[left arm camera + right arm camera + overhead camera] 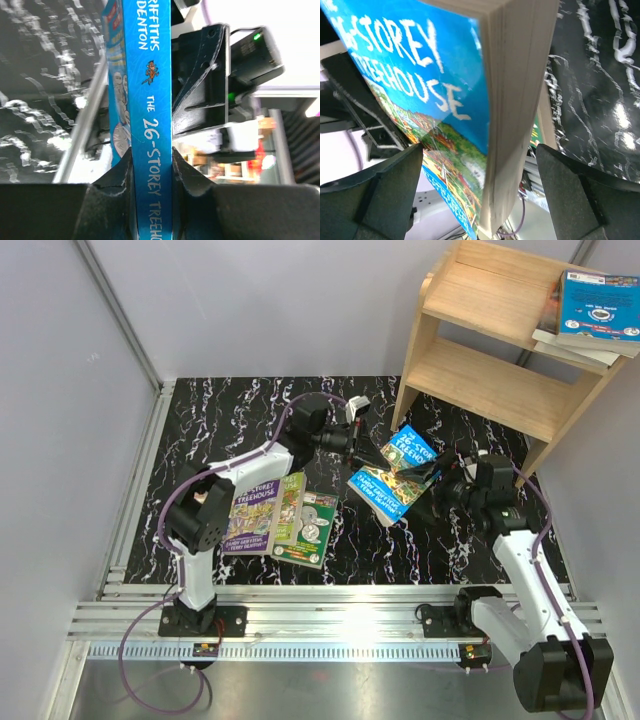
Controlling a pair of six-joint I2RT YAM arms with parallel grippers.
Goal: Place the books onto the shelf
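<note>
Top view, centre frame: blue book [398, 476] tilted over table [230, 410]; grip points hidden by cover, contact with table unclear. Left wrist view only: left gripper [152, 162] clamped on spine, title cut at bottom edge. Right wrist view only: right gripper [482, 192] jaws wide, flanking page edge, contact hard to judge. Upper right: shelf [500, 390], stack of books [598, 305] on top tier cropped by frame.
</note>
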